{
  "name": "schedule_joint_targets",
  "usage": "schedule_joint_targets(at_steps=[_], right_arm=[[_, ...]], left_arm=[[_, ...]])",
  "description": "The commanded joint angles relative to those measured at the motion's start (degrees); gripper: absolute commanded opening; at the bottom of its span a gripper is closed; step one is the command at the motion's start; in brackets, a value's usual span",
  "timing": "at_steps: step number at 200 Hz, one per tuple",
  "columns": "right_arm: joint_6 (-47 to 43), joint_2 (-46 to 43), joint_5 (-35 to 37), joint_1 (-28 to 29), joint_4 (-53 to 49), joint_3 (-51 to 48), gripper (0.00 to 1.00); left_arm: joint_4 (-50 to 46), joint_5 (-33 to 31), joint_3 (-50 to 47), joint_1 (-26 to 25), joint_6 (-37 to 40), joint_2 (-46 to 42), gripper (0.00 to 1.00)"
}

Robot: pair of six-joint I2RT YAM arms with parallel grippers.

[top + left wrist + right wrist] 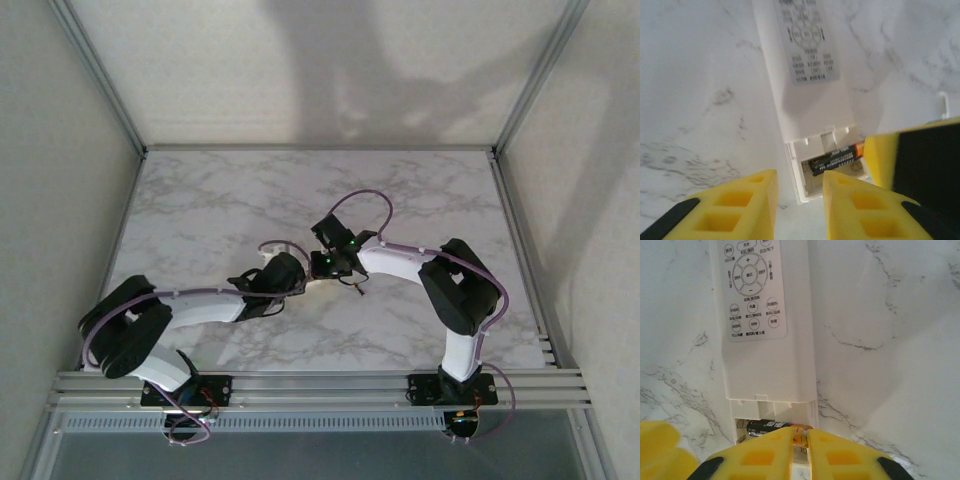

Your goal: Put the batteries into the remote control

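- The remote control [765, 375] lies flat, keypad [750, 290] up, near the middle of the marble table [200, 200], a little toward its near edge; both arms meet over it.
- Its battery compartment [812, 182] at the end nearest the grippers is uncovered; one battery [762, 427] lies in it, slanted rather than seated, black body inside, copper end toward the right gripper.
- The right gripper [800, 437] has its yellow fingers [850, 455] drawn almost together, pinching the battery's copper end between their tips, just over the compartment's edge.
- The left gripper [800, 175] hovers at the same end of the remote control, fingers [740, 210] parted; the compartment's end shows in the gap, one finger overlapping it; they clamp nothing that I can see.
- In the left wrist view the right gripper's finger sits just beside the battery's copper end.
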Motion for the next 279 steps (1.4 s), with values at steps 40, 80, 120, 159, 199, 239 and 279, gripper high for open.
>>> schedule_joint_targets(at_steps=[40, 80, 120, 159, 199, 239, 279], right_arm=[[0.1, 1.1, -2.3, 1.8, 2.9, -0.9, 0.18], [-0.1, 1.1, -2.5, 1.8, 2.7, -0.5, 0.19], [0.1, 1.3, -2.8, 1.8, 2.8, -0.5, 0.19], [0.2, 1.2, -2.9, 1.8, 2.9, -0.6, 0.19], [0.3, 1.1, -3.1, 1.8, 3.0, -0.5, 0.19], [0.4, 1.1, -3.2, 1.7, 3.2, -0.8, 0.19], [0.6, 1.1, -3.5, 1.9, 3.6, -0.9, 0.23]], left_arm=[[-0.9, -0.7, -2.2, 2.2, 0.3, -3.1, 0.3], [1.5, 3.0, -1.8, 2.2, 1.4, 0.6, 0.28], [2.9, 4.2, -1.2, 2.2, 1.4, 3.5, 0.27], [3.5, 4.3, -0.4, 2.2, 1.5, 5.2, 0.26], [3.5, 4.3, 0.5, 2.1, 2.0, 7.0, 0.26], [3.8, 4.0, 0.5, 2.1, 1.8, 7.8, 0.26], [3.6, 3.0, 0.8, 2.2, 0.4, 9.0, 0.26]])
